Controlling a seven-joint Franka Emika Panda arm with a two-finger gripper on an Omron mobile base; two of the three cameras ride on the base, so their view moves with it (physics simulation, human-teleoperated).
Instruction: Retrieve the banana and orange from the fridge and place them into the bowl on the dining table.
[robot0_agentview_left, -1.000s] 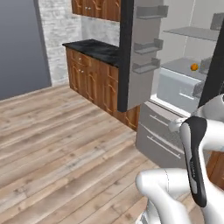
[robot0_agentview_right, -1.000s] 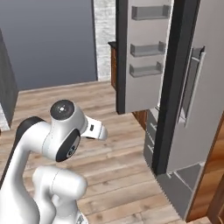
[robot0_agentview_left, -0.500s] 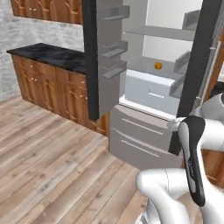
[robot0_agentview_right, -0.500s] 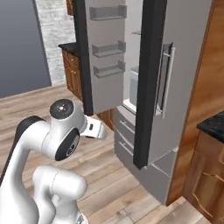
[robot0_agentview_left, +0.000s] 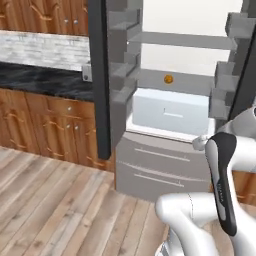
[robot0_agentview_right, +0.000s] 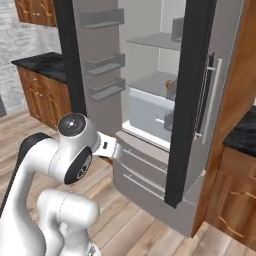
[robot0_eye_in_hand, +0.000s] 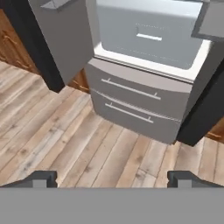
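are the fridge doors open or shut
Open: both doors of the fridge stand swung out, baring the white interior, grey shelves and the orange.

Fridge: tall grey French-door unit, both upper doors swung open with dark edges and grey door bins, white interior, grey shelves, translucent crisper box, two lower drawers closed. Orange: small bright round ball sitting on the fridge's middle shelf, just above the crisper, towards the back. From the right base view something small and orange shows at the same shelf, partly hidden by the fridge's right door.
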